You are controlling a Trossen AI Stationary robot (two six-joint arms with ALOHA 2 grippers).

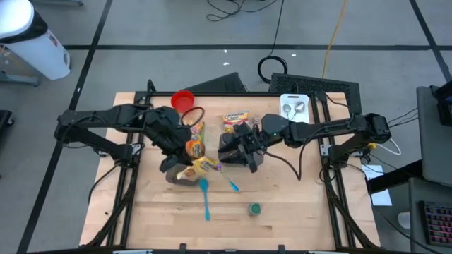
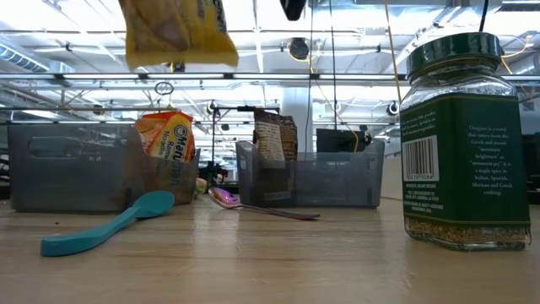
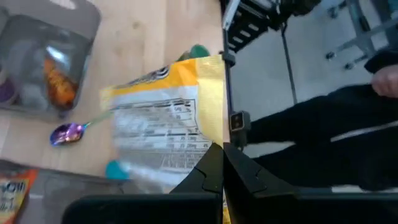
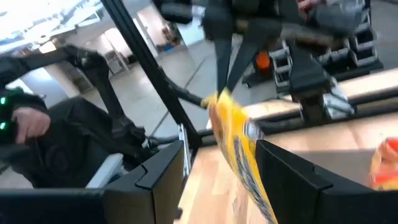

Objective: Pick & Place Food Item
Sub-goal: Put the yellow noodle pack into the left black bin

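The left gripper [image 3: 222, 163] has its jaws pressed together on the edge of a yellow snack bag [image 3: 165, 121], which hangs in the air above the middle of the bench [image 1: 296, 204]. From table height the bag [image 2: 179, 32] dangles clear of everything, high over the two grey bins. The right gripper [image 4: 221, 168] sits just beside it with its jaws spread apart, the bag's edge showing in the gap between them, though I can't tell whether they touch it.

Below, one grey bin [image 2: 76, 177] holds an orange packet [image 2: 166, 148], and the other bin [image 2: 312, 179] holds a dark packet [image 2: 275, 139]. A teal spoon [image 2: 105, 224] and a shiny purple spoon [image 2: 257, 206] lie on the wood in front of the bins. A green-lidded spice jar [image 2: 466, 139] stands upright, well apart toward the front. A red cup [image 1: 183, 100] sits near the back edge.
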